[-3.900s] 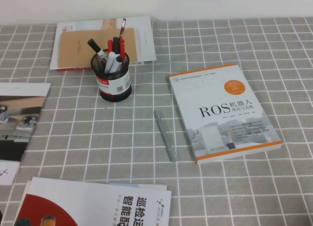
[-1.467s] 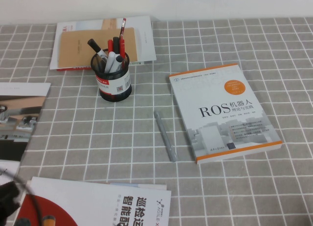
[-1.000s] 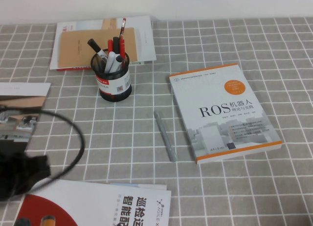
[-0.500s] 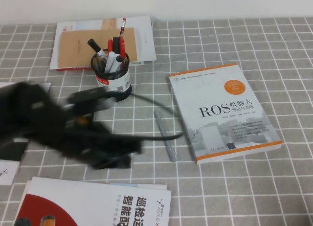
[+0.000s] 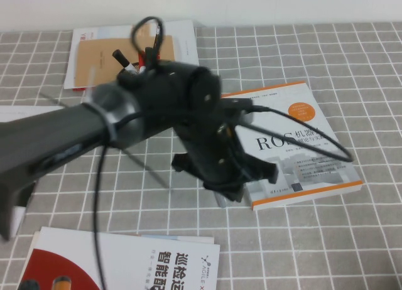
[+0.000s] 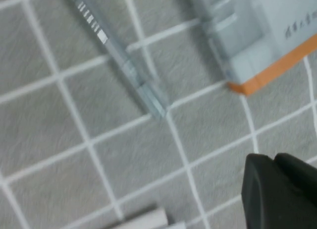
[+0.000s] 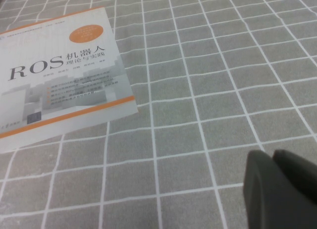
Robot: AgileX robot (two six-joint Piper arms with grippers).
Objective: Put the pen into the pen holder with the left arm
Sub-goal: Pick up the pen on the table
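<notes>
The left gripper (image 5: pixel 233 188) hangs low over the checked tablecloth (image 5: pixel 352 58) near the middle of the table, beside the near left corner of the ROS book (image 5: pixel 308 145), with its fingers pressed together and nothing between them; in the left wrist view the closed fingertips (image 6: pixel 277 189) show as one dark block above bare cloth. The pen (image 6: pixel 121 65) lies flat on the cloth just ahead of them, apart from the gripper and untouched, its end close to the book's orange-edged corner (image 6: pixel 267 75); from the high view the arm covers nearly all of it. Lying flat and alone, the pen seems placed for a grasp from above, so the jaws would have to open before they can close around it. The left arm (image 5: pixel 125 123) reaches in from the left edge across the table and hides most of the pen holder (image 5: pixel 141 63), of which only the pen tops show behind it, in front of the papers at the back. The right gripper (image 7: pixel 280 189) sits over bare cloth to the right of the book, shut and empty, apparently parked.
</notes>
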